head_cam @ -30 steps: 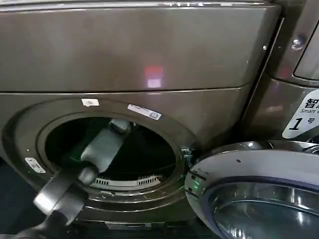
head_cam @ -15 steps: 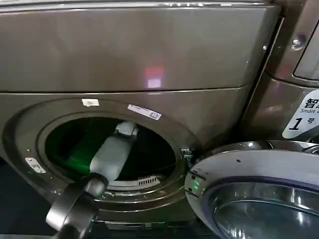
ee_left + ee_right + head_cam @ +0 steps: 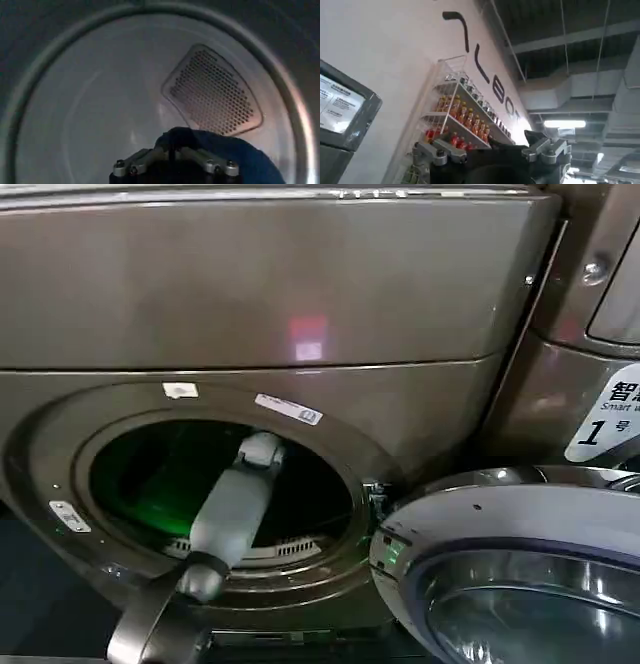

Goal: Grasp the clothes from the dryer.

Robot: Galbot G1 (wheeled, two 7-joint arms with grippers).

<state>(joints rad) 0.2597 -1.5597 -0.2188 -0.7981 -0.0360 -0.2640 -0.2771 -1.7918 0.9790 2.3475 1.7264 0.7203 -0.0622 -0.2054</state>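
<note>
Since a second ago, left arm [image 3: 232,509] reaches deeper into dryer [image 3: 300,304]; left gripper [image 3: 174,161] clenched on blue cloth [image 3: 240,155] at 6 o'clock. Risk: snagging on porthole rim [image 3: 330,446] during withdrawal.

Right claw [image 3: 492,150] open; wire shelf [image 3: 465,112] (bottles) on white wall [image 3: 385,55].

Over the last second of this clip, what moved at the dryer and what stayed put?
The left arm has pushed further through the dryer's porthole, its forearm shifting rightward and deeper into the drum. In the left wrist view, the left gripper sits at a dark blue cloth. The open glass door stayed as it was.
</note>
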